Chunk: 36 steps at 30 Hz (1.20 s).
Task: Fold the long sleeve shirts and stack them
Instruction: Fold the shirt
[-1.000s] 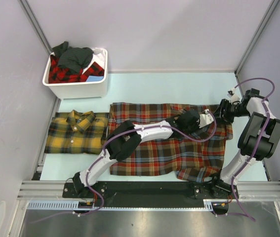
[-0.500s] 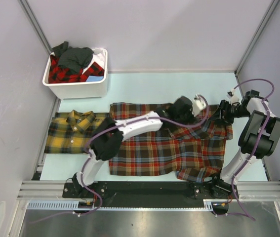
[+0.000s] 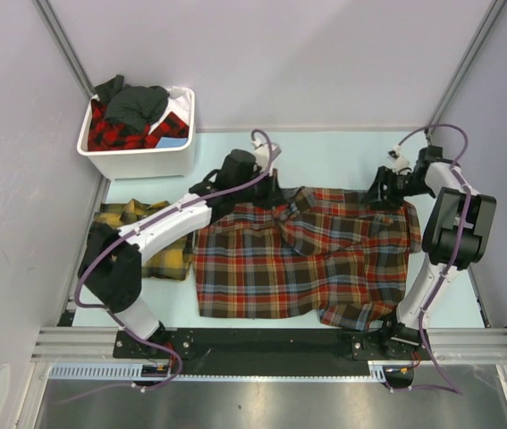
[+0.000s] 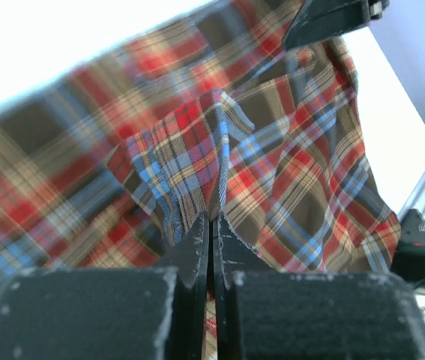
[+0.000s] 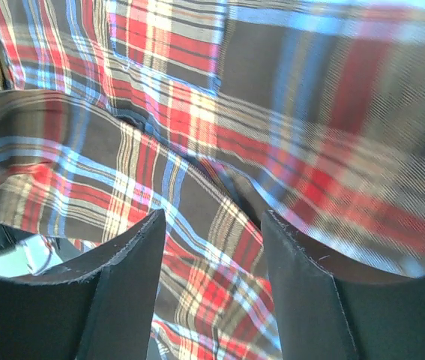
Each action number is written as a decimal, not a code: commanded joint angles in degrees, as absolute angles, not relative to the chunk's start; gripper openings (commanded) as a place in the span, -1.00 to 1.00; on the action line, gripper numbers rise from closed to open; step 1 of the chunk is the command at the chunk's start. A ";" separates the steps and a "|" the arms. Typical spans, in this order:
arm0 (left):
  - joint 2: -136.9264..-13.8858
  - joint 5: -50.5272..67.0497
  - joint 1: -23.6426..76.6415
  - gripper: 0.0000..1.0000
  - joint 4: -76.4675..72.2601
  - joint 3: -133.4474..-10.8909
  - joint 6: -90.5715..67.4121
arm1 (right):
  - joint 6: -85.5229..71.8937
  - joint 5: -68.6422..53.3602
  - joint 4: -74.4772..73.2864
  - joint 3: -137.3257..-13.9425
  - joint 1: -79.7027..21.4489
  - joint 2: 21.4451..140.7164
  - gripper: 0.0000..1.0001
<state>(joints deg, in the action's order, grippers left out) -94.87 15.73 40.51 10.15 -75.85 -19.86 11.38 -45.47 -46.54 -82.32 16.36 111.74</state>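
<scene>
Far left, white bin (image 3: 137,162) holds crumpled shirts (image 3: 133,111).

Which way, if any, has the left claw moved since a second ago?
Yes: the left gripper, shut on the red-brown shirt, swung left toward the white bin.

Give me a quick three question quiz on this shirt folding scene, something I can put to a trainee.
1. True or false: the left end effector is open, clear of the red-brown plaid shirt.
2. Where does the yellow plaid shirt lie? A in the white bin; B on the table beside the red-brown plaid shirt; C on top of it.
3. Fill in: the jaws of the right end effector stand ____.
Key: 1 false, it is shut on a fold of that shirt. 2 B. 3 open.
</scene>
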 commanded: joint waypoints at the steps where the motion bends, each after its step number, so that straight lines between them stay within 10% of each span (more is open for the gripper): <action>1: -91.41 23.81 34.29 -1.00 1.51 -65.32 -29.96 | 12.39 -43.86 -46.41 -85.25 13.10 114.34 0.19; 24: -87.44 40.88 20.66 -0.94 -17.33 -44.65 -10.29 | 21.35 -34.63 -50.71 -88.77 14.59 116.63 -0.38; 28: -90.26 38.32 15.83 -0.15 -11.00 -45.70 -12.12 | 23.20 -33.58 -53.08 -89.82 14.41 117.42 -0.42; 36: -88.76 39.38 13.00 0.58 7.10 -54.83 -0.09 | 28.47 -34.36 -57.66 -92.72 14.33 115.41 -0.09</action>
